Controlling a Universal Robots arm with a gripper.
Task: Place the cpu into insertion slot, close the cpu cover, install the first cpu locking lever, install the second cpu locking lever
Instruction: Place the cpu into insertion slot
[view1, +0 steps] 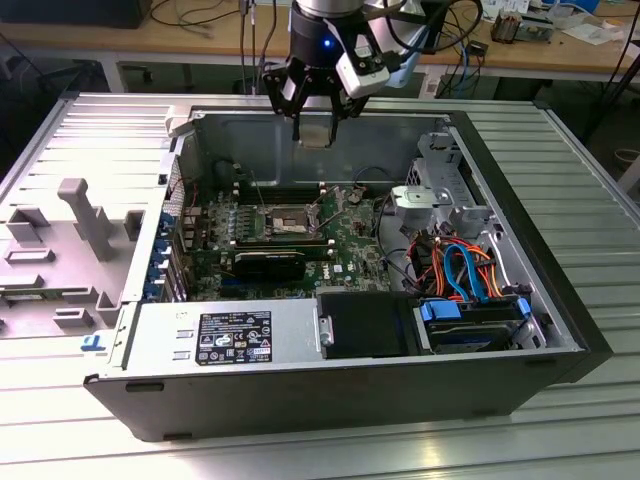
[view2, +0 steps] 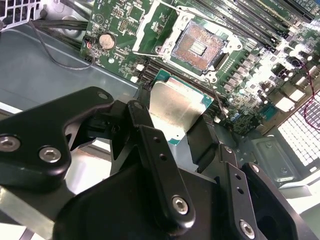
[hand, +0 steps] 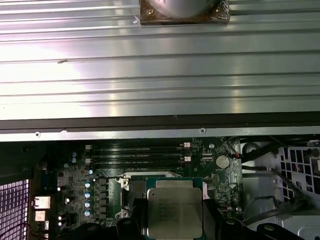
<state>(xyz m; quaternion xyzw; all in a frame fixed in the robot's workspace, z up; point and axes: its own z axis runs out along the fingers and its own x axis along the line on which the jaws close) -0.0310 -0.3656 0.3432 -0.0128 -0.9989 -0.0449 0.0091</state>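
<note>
My black pincer (view2: 170, 121) pinches the small flat silver-grey square chip (view2: 178, 102) by two side edges, and I think it is light, stiff and easy to break.

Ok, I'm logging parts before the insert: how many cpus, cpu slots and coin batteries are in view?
cpu: 1
slot: 1
coin battery: 1
Total: 3
</note>
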